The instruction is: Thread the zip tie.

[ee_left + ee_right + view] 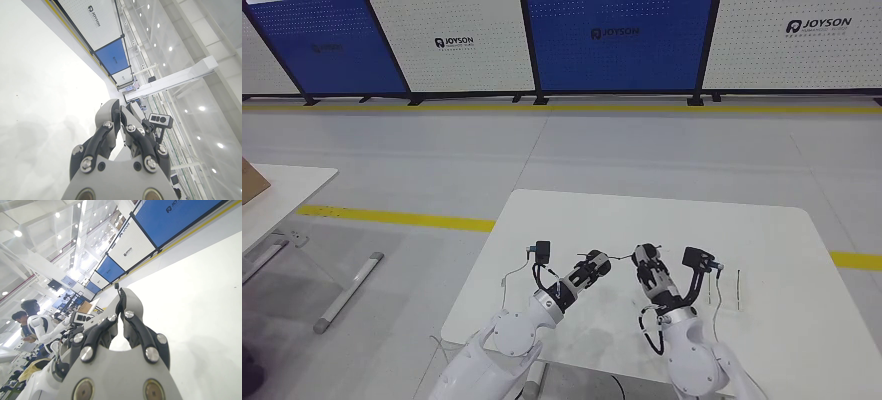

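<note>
A thin black zip tie (620, 258) spans the short gap between my two grippers above the front of the white table (742, 230). My right gripper (122, 292) is shut on the strap just below its small square head (116, 286), which sticks out past the fingertips. My left gripper (119, 108) is shut on the zip tie's other end, and a short black stub (117, 109) shows between its pads. In the top view the left gripper (599, 263) and right gripper (642, 255) face each other, tips close together. The right gripper's fingers (135, 110) appear just to the right of the left one.
Two spare zip ties (710, 286) (739, 290) lie on the table to the right of the right arm. The left wrist camera's thin cable shows near the table's left edge. A second white table (282, 195) stands far left across the floor.
</note>
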Motion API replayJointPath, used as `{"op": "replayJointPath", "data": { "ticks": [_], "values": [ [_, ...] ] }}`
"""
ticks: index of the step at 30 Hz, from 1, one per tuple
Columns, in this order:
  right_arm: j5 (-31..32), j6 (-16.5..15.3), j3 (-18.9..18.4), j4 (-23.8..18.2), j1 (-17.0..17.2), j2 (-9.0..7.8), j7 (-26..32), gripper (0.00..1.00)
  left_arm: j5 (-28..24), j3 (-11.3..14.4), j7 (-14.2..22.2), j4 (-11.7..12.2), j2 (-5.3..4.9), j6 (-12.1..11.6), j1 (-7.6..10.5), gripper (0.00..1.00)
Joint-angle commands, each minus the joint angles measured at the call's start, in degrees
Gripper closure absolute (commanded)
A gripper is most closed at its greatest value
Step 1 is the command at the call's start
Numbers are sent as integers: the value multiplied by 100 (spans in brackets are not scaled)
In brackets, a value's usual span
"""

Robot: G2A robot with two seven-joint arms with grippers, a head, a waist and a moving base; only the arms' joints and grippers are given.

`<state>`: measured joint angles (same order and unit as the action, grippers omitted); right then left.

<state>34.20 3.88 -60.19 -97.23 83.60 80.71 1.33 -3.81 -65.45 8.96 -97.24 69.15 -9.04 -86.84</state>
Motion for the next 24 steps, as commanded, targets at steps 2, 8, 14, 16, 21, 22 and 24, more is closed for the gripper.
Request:
{"op": "replayJointPath", "data": {
  "ticks": [2, 8, 14, 16, 21, 22, 24],
  "values": [
    [1, 2, 27, 66, -42, 11, 8, 100, 0, 0, 0, 0, 0, 0, 0, 100],
    [-2, 10, 61, 139, -84, 27, 43, 100, 0, 0, 0, 0, 0, 0, 0, 100],
    [-294, -107, 58, 157, -93, 43, 207, 100, 0, 0, 0, 0, 0, 0, 0, 100],
    [-416, -144, 40, 162, -89, 47, 228, 100, 0, 0, 0, 0, 0, 0, 0, 100],
    [-632, -211, 35, 287, -126, 67, 224, 100, 0, 0, 0, 0, 0, 0, 0, 100],
    [-642, -213, 52, 331, -141, 73, 206, 100, 0, 0, 0, 0, 0, 0, 0, 100],
    [-703, -201, 81, 399, -174, 91, 150, 100, 0, 0, 0, 0, 0, 0, 0, 100]
  ]
}}
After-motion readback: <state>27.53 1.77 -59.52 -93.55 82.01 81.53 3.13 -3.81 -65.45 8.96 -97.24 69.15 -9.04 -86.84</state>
